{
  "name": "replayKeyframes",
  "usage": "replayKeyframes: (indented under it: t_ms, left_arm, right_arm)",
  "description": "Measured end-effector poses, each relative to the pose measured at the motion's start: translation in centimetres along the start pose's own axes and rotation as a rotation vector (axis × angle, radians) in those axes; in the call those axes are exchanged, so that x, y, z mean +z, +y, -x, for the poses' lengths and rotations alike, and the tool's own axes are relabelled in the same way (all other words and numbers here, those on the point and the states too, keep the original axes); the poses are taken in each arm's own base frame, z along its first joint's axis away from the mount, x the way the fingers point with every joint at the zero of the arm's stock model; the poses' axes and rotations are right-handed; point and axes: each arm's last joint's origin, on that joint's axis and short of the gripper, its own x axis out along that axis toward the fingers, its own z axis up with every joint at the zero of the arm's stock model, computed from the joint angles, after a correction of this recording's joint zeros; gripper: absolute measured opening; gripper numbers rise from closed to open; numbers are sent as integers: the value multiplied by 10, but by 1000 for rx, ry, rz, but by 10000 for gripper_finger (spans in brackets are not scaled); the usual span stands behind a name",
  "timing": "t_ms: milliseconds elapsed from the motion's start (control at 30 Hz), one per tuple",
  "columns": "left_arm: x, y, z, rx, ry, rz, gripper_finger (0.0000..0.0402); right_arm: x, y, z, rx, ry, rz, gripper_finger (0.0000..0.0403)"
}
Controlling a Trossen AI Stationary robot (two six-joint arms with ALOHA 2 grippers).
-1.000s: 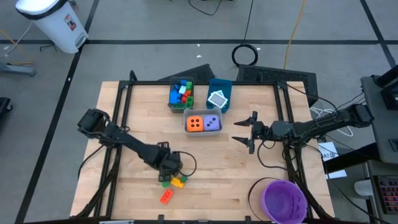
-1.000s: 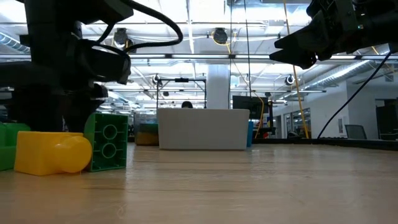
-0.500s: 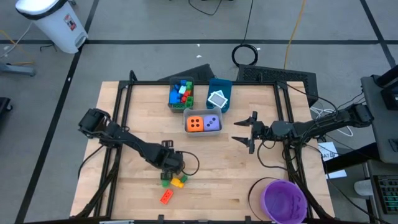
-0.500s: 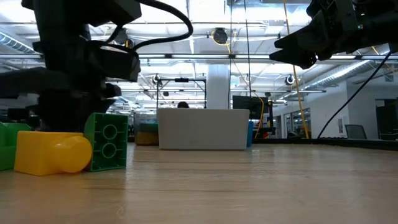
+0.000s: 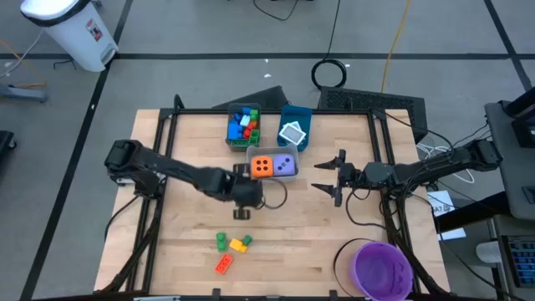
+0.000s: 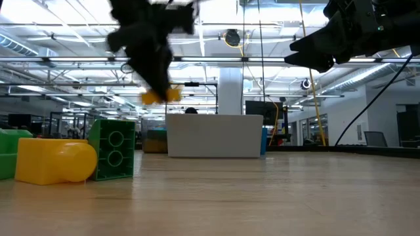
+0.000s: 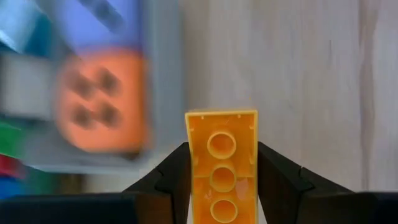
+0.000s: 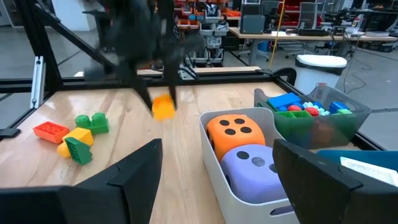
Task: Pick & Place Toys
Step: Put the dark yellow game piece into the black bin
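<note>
My left gripper (image 7: 222, 186) is shut on an orange brick (image 7: 222, 163) and hangs above the table beside the grey bin (image 5: 273, 176) that holds the orange die (image 5: 262, 166) and the purple die (image 5: 285, 165). The brick also shows in the low view (image 6: 161, 96) and in the right wrist view (image 8: 163, 107). A green brick (image 5: 221, 241), a yellow brick (image 5: 240, 244) and a red brick (image 5: 224, 265) lie on the table near its front edge. My right gripper (image 5: 328, 177) is open and empty, to the right of the dice bin. My left gripper pinches the orange brick's two long sides (image 7: 191, 168) between its two fingers (image 7: 273, 177). The brick's hollow underside is turned toward the wrist camera, and its free end sticks out past the fingertips. The brick hangs below the gripper, lifted clear of the table (image 6: 161, 96).
A grey bin of small bricks (image 5: 243, 127) and a blue bin with a white-teal tile (image 5: 294, 128) stand at the far edge. A round purple bowl (image 5: 382, 269) sits at the front right corner. Bare wood lies between the dice bin and the loose bricks.
My left gripper has risen from the loose bricks near the front edge with the orange brick and has gone toward the far edge and a little right, up to the dice bin. The green, yellow and red bricks stay where they were.
</note>
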Motion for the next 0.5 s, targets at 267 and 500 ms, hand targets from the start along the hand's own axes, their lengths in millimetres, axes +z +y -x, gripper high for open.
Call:
replayKeyframes:
  t_ms: [267, 500]
  left_arm:
    - [23, 73, 58, 240, -251, 79, 148]
    - [-11, 165, 49, 342, -526, 379, 150]
  right_arm:
    - [-1, 0, 0, -1, 12, 4, 279]
    - [-1, 0, 0, 1, 13, 4, 279]
